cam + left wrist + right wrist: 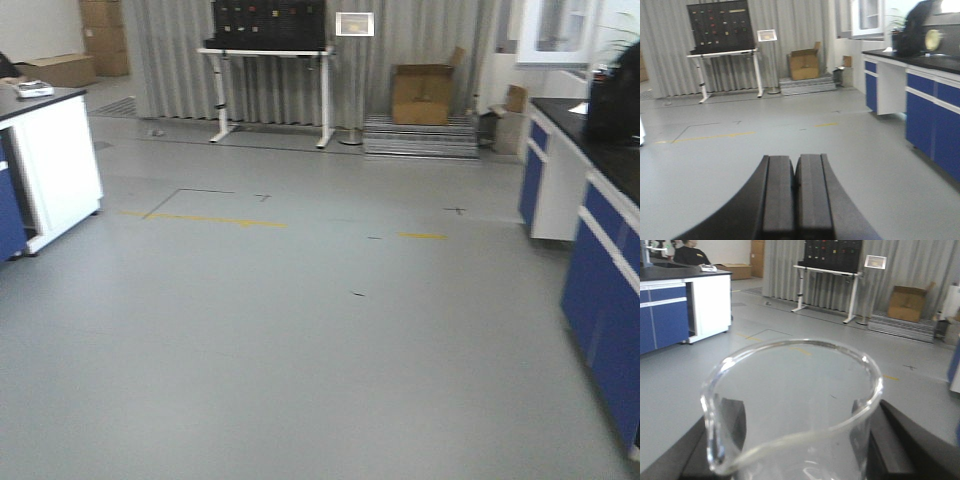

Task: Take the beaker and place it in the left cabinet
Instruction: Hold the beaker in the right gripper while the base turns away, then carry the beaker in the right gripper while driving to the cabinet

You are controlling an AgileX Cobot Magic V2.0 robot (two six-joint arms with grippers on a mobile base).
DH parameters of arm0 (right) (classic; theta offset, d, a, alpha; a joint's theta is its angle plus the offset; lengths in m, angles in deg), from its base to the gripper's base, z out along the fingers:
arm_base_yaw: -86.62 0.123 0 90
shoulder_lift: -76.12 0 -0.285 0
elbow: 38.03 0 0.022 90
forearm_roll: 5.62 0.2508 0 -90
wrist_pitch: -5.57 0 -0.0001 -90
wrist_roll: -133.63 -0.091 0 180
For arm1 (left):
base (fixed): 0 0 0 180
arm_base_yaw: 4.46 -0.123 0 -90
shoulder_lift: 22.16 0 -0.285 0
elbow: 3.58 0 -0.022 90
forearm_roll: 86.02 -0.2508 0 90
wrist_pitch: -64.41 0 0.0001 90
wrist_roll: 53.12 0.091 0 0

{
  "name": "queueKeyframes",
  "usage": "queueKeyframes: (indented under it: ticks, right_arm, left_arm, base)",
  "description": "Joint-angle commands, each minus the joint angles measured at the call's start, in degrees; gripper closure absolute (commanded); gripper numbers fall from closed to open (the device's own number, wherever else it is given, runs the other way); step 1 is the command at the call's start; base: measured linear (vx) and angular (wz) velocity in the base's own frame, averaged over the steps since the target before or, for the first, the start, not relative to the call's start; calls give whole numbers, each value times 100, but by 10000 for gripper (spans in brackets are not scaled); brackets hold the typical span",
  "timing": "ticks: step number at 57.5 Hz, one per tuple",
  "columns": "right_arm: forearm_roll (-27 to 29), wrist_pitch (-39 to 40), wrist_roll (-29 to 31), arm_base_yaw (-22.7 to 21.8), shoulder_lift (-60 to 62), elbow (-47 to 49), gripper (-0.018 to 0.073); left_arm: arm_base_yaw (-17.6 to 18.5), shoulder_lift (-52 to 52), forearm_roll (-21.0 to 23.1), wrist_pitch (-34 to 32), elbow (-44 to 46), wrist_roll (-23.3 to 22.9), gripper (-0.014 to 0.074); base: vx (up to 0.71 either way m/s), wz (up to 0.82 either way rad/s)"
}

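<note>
Pinching the beaker (790, 445) between my right fingers (885, 440), I have one black pad pressed on each side of its clear wall. Its rim opens toward the wrist camera, with the pouring lip at the lower left of that view. My left fingers (777, 192) are closed pad against pad with nothing between them. Beyond both lies grey floor (300, 350). A blue-fronted worktop (935, 60) runs along the right, and by the far curtain (180, 60) stand a black board (268, 22) on white legs and a cardboard box (420, 95)
</note>
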Motion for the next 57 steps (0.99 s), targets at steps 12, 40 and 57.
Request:
queueKeyframes:
  ticks: [12, 40, 57]
  right_arm:
    - [-163, 293, 35, -13, -17, 180, 562]
    - [-163, 291, 35, -13, -17, 180, 562]
    - [-163, 291, 35, -13, -17, 180, 562]
  left_arm:
    - [24, 101, 42, -477, -94, -20, 595]
    - [19, 103, 42, -477, -94, -20, 595]
    - [19, 103, 42, -477, -94, -20, 595]
  base:
    - [57, 37]
    - [61, 14]
    - [64, -24]
